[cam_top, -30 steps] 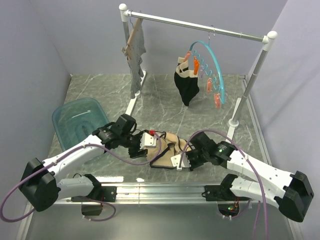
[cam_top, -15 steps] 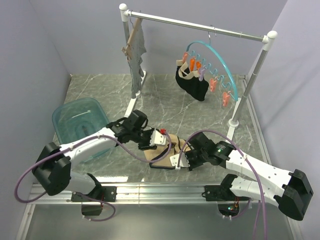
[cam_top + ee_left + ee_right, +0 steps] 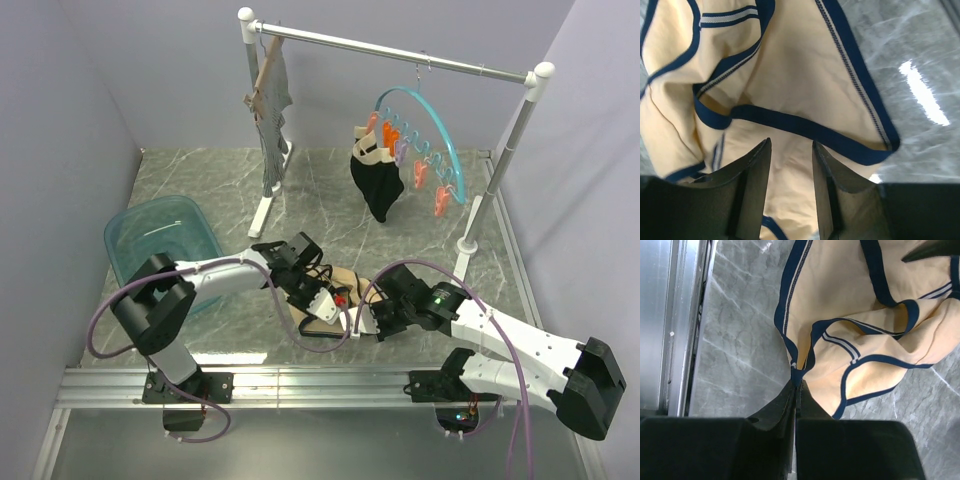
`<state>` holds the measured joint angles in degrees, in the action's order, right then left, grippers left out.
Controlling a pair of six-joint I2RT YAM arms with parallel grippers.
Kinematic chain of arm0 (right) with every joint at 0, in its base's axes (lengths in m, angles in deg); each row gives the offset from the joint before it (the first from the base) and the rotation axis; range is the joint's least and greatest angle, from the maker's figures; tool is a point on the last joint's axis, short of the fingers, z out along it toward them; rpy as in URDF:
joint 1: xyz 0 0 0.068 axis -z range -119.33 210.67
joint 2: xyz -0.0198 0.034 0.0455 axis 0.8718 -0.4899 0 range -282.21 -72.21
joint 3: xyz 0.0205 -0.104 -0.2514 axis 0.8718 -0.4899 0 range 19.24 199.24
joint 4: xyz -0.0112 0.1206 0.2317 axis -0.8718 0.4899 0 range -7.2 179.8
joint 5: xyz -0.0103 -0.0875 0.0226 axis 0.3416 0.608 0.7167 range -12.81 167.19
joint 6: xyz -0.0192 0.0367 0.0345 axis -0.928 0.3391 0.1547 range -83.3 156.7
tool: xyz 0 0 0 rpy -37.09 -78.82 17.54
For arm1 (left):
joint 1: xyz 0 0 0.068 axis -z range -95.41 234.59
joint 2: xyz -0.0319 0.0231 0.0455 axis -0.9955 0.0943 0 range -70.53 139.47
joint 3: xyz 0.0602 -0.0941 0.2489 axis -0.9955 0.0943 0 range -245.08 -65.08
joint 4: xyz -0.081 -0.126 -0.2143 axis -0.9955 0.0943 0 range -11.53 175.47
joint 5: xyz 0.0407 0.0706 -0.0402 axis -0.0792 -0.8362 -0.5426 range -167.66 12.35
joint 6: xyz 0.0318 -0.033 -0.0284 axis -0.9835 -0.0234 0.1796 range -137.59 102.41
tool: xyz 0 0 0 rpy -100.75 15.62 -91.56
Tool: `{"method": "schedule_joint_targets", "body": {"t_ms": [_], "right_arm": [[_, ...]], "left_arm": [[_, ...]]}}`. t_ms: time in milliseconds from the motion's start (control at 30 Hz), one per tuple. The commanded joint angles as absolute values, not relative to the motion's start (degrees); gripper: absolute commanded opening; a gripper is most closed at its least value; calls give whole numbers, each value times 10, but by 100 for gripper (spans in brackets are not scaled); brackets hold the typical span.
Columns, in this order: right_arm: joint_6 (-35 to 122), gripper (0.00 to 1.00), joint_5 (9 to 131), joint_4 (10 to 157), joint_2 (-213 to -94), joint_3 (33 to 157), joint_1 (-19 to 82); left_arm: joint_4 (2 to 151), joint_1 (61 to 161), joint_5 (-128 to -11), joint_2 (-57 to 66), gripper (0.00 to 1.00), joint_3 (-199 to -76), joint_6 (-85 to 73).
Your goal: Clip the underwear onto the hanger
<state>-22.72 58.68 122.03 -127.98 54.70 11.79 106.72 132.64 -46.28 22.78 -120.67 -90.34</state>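
The tan underwear [image 3: 322, 322] with dark blue trim lies crumpled on the marble table between the two arms. My left gripper [image 3: 336, 299] hovers low over its middle. In the left wrist view its jaws [image 3: 791, 142] stand apart, with only tan cloth [image 3: 805, 85] showing beyond the gap. My right gripper [image 3: 358, 322] is at the garment's near right edge. In the right wrist view it [image 3: 797, 382] is shut on a fold of the blue trim [image 3: 799, 371]. The teal ring hanger [image 3: 442, 128] with orange and pink clips hangs from the rail at the back right.
Black underwear [image 3: 376, 185] is clipped to the teal hanger. A grey striped garment [image 3: 270, 110] hangs on a wooden hanger at the rail's left end. A teal basin [image 3: 160, 245] sits at the left. The rack's right post foot [image 3: 467, 243] stands behind the right arm.
My left arm has swung right across the underwear and its jaws have narrowed. The teal hanger and the black underwear have swayed on the rail. The right gripper has kept its hold.
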Motion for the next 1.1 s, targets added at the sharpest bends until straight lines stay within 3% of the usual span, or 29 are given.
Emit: {"method": "schedule_joint_targets", "body": {"t_ms": [0, 400, 700, 733, 800, 1000, 1067], "right_arm": [[-229, 0, 591, 1222, -1283, 562, 114], [-229, 0, 597, 1223, -1281, 557, 114], [-228, 0, 598, 1220, -1278, 553, 115], [-228, 0, 597, 1221, -1277, 552, 115], [-229, 0, 598, 1222, -1277, 551, 115], [-235, 0, 601, 1224, -1267, 543, 115], [-234, 0, 603, 1224, -1261, 538, 115]], "left_arm": [[1079, 1328, -458, 248, 44, -1247, -963], [1183, 1327, -469, 312, 38, -1291, -1037], [1166, 1328, -486, 341, 31, -1302, -1018], [1170, 1327, -488, 344, 25, -1305, -1021], [1172, 1327, -484, 343, 22, -1306, -1021], [1167, 1310, -451, 282, 0, -1301, -981], [1169, 1304, -443, 254, 0, -1288, -975]]}}
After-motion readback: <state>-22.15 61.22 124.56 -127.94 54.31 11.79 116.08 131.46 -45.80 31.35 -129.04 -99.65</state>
